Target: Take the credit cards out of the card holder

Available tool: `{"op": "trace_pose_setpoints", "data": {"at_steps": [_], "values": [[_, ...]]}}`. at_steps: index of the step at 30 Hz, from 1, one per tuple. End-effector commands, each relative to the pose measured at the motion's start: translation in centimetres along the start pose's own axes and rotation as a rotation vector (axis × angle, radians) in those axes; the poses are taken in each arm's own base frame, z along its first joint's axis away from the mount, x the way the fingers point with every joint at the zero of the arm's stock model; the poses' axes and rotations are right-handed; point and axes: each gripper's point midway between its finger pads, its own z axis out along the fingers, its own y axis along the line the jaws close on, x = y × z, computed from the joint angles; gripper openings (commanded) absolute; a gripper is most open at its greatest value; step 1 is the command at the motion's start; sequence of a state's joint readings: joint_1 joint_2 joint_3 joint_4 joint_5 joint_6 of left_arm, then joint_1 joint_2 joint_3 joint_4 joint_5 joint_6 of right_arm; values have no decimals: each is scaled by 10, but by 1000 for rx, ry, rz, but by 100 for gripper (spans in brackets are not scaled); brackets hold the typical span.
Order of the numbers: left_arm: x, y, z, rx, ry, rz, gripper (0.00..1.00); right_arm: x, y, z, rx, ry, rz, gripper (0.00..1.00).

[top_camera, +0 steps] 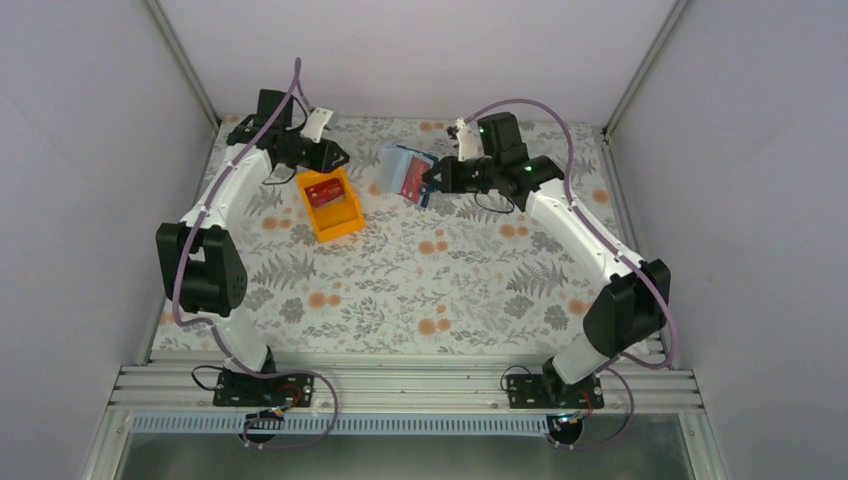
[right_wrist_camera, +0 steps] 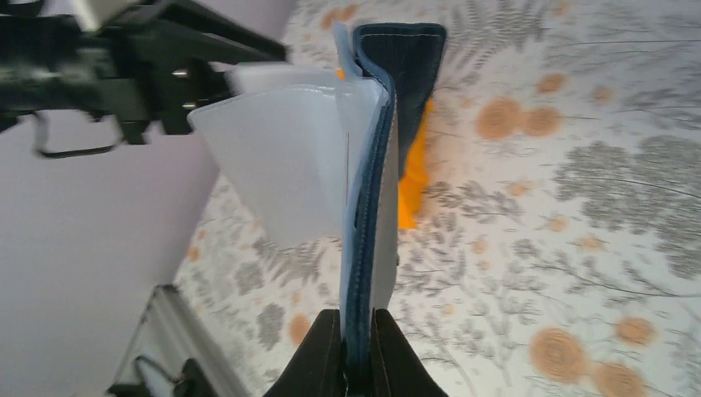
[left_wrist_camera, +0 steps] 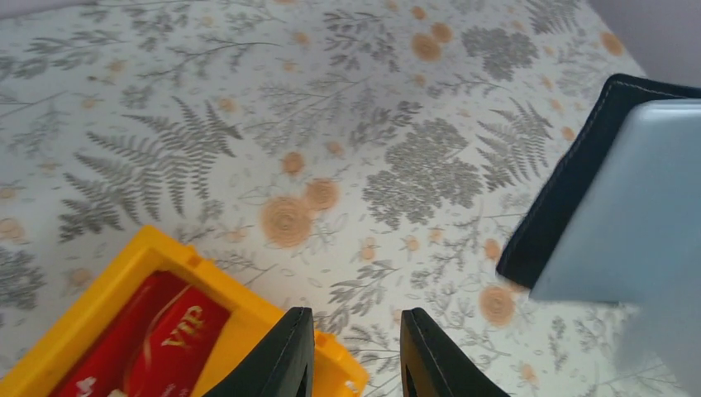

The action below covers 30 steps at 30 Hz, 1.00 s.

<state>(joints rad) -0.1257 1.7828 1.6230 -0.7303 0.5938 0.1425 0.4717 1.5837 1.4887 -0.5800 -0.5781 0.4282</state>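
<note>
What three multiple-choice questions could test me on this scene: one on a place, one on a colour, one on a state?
1. Where does the red card lie?
A. inside the orange tray
B. beside it
C. beneath it

2. What colour is the wallet?
A. green
B. blue
C. brown

3. How is the right hand?
A. wide open
B. shut on the orange tray
C. shut on the wallet

Answers:
1 A: the top view shows the red card within the tray's walls.
2 B: its cover shows blue in the top and right wrist views.
3 C: the two fingers pinch the wallet's edge between them, holding it up off the table.
</note>
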Motion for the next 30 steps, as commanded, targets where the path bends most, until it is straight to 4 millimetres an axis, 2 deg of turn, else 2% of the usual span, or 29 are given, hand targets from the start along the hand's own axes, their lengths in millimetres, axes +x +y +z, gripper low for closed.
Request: {"op": "trace_pose_setpoints", "data": {"at_steps": [1, 4, 7, 11, 14, 21, 25, 30], "values": [[-25, 7, -27, -99, -75, 81, 29, 2, -39, 10, 222, -9, 3, 4], [-40, -6, -46, -103, -135, 149, 29, 4, -53, 14, 315, -1, -4, 4], [-41, -52, -52, 34, -175, 244, 29, 8, -57, 18, 340, 7, -29, 4], [-8, -126, -31, 294, -96, 339, 29, 9, -29, 24, 183, 28, -112, 4], [10, -159, -24, 445, -47, 349, 35, 8, -1, 17, 52, 8, -210, 4], [19, -167, -31, 487, -52, 363, 41, 15, 61, -22, -200, -49, -414, 4], [30, -173, -41, 500, -41, 418, 41, 19, 83, -40, -274, -70, -506, 4], [40, -198, -60, 630, -80, 463, 39, 22, 107, -57, -377, -98, -583, 4]]}}
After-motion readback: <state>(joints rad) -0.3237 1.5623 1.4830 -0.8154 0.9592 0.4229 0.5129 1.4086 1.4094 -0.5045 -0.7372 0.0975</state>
